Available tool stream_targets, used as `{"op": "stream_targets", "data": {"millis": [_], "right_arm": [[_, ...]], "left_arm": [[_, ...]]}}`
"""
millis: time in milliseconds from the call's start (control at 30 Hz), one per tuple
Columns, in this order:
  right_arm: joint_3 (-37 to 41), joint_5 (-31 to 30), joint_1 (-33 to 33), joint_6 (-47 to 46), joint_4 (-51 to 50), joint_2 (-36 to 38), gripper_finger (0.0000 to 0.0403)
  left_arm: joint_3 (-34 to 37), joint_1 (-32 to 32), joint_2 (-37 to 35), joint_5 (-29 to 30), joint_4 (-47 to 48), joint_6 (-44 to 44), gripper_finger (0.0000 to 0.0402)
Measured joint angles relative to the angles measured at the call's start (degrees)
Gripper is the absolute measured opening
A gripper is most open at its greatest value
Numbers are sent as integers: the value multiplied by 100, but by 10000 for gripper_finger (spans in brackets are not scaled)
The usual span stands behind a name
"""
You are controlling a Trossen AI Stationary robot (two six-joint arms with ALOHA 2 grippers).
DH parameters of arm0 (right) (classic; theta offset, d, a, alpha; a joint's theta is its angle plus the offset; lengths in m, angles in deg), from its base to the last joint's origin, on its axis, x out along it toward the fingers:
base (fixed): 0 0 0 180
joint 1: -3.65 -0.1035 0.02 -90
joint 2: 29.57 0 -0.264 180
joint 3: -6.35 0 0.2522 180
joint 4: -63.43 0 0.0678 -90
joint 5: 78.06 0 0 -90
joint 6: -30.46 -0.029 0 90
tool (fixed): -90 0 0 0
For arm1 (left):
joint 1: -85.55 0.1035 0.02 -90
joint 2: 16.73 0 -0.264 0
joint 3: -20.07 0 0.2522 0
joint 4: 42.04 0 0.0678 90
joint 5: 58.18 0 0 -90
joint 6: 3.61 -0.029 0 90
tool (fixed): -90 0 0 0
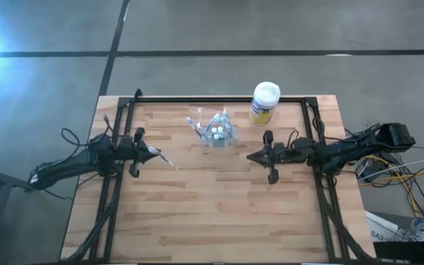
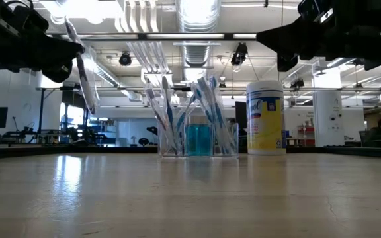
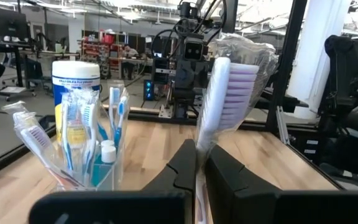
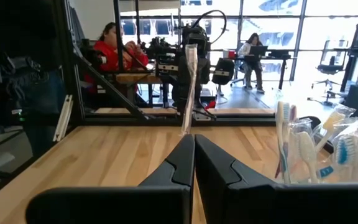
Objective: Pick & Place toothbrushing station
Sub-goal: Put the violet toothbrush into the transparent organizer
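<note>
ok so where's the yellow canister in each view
high view: canister at the table's far edge, just right of the cup.
low view: canister right of centre, beside the cup.
left wrist view: canister behind the cup, partly hidden by toothbrushes.
right wrist view: not in it; only the cup shows.
shared landmark: the cup.

A yellow canister (image 1: 264,104) with a white lid stands on the wooden table (image 1: 219,213).
</note>
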Motion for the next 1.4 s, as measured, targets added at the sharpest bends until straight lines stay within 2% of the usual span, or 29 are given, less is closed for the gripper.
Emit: {"op": "stream_targets", "data": {"millis": [200, 433, 567, 767, 967, 1067, 1267, 1400], "right_arm": [[-3, 0, 0, 0, 1, 0, 8], [-3, 0, 2, 50, 52, 0, 8], [-9, -2, 2, 136, 170, 0, 8], [-8, -32, 2, 238, 168, 0, 8], [-9, -46, 2, 238, 165, 0, 8], [-8, -46, 2, 238, 157, 0, 8], [-9, -48, 2, 238, 141, 0, 8], [-9, -48, 2, 238, 140, 0, 8]], "left_arm": [[-80, -2, 14, 148, -444, 64, 16], [-991, -2, 574, 488, -618, -238, 16], [-1595, -2, 1330, 698, -750, -694, 16], [-2171, 10, 2883, 1019, -1374, -1514, 16], [-2214, 247, 4423, 1166, -2629, -1278, 16], [-2177, 465, 5093, 1337, -2755, -1040, 16], [-2186, 732, 6116, 1348, -3677, -691, 16], [-2203, 723, 6547, 1331, -4209, -682, 16]]}}
